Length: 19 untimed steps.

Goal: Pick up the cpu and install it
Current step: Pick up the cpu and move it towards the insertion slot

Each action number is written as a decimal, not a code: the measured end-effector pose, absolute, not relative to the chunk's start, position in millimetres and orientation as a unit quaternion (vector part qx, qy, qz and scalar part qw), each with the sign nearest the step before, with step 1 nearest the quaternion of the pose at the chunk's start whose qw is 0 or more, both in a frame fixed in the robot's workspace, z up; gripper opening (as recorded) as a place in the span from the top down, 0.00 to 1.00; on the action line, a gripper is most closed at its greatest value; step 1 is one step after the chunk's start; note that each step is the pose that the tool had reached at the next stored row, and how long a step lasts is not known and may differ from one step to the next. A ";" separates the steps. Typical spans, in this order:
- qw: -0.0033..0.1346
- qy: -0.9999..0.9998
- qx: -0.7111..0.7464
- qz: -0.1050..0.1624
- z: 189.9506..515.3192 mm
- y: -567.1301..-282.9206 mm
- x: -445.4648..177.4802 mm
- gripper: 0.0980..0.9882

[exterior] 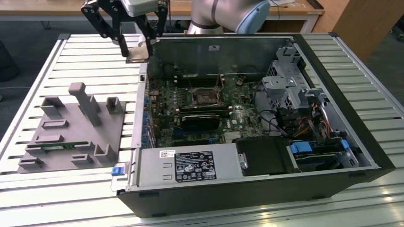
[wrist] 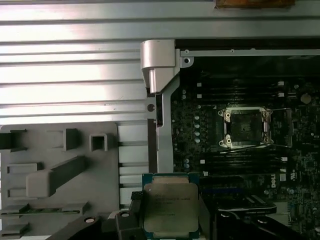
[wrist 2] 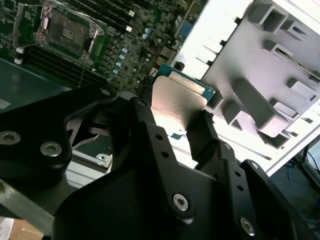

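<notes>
**Silver chip gripped above the open computer case's edge**

The black two-fingered gripper (exterior: 137,51) is clenched on the small square silver-topped cpu (exterior: 137,58), holding it by opposite edges. The open metal-framed motherboard socket (exterior: 205,96) lies down inside the case, toward the exterior view's right. The case's grey side wall (exterior: 144,94) stands between them, and the grey moulded parts tray (exterior: 69,137) sits well apart.

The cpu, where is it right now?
The cpu is gripped in the claw, in the air on the exterior view's left, above the slatted table and right by the corner of the open computer case.
</notes>
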State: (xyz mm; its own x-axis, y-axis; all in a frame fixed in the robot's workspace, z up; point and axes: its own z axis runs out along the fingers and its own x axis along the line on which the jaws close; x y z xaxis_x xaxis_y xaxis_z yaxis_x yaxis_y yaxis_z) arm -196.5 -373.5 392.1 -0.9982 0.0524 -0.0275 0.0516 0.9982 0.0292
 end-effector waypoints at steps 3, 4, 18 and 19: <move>0.014 0.999 0.026 0.014 392.0 -373.1 -188.4 0.52; 0.014 0.999 0.026 0.014 392.0 -372.9 -186.3 0.52; 0.014 0.999 0.026 0.014 392.0 -371.2 -159.6 0.52; 0.014 0.999 0.026 0.014 392.0 -371.1 -157.4 0.52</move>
State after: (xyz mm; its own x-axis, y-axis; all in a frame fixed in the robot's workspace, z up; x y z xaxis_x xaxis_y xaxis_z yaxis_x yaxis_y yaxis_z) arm -157.4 -371.1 392.0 -0.9982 0.0525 -0.0275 0.0517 0.9982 0.0292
